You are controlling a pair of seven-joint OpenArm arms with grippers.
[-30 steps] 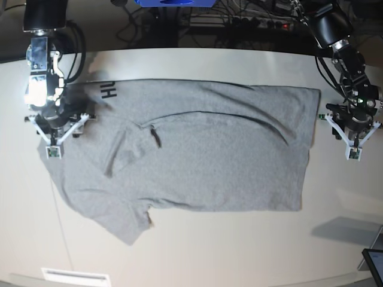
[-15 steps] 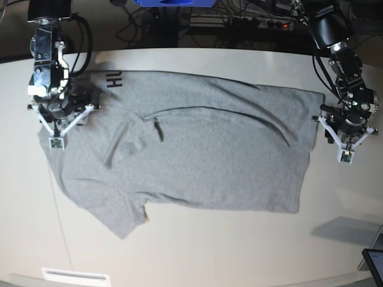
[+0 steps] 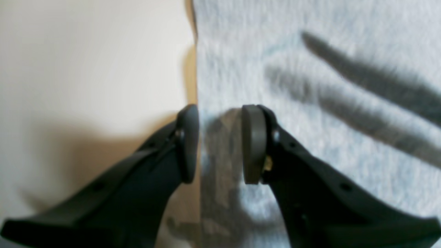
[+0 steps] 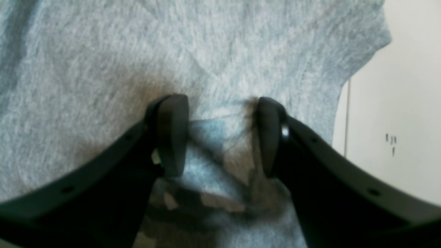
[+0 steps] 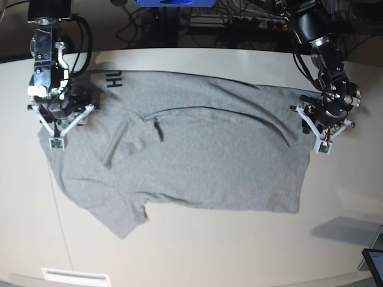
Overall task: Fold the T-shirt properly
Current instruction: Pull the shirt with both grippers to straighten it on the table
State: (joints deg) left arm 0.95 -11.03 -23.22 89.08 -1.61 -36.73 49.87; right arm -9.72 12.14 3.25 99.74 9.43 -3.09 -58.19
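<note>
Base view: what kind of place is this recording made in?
Most likely a robotics lab bench: a pale table with two arms mounted at its far edge, a power strip and cable tangle behind it, and a T-shirt laid out for practice.

A pale cream table (image 5: 227, 251) carries a heather-grey T-shirt (image 5: 197, 155), spread mostly flat across its middle with long creases and one sleeve pointing toward the near edge. Black letters show at its far left corner. A white label (image 5: 75, 277) lies near the table's front edge.

Black block letters "HU" on T-shirt (image 5: 191, 149), folded-over corner near far-left edge, base view; rest hidden
</note>
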